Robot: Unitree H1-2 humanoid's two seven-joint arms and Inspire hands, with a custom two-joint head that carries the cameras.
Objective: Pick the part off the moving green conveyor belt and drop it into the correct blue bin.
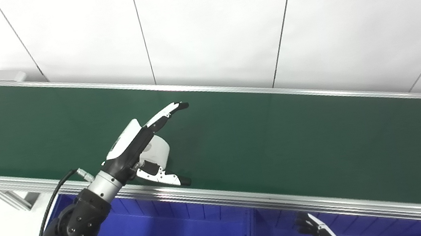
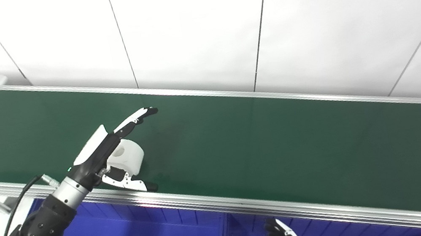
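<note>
**Left hand cupping white part on the belt**

Blue bins are sitting nearest the camera, under the conveyor's near aluminium rail, with a divider wall between two compartments. Low at the bottom edge, the right hand is hovering over the bins, its fingers slightly apart and holding nothing. Above the rail, the left hand is reaching over the green conveyor belt, fingers stretching beyond a white cylindrical part and thumb lying on its near side. Fingers and thumb are spreading wide around the part; whether they are touching it cannot be told.
</note>
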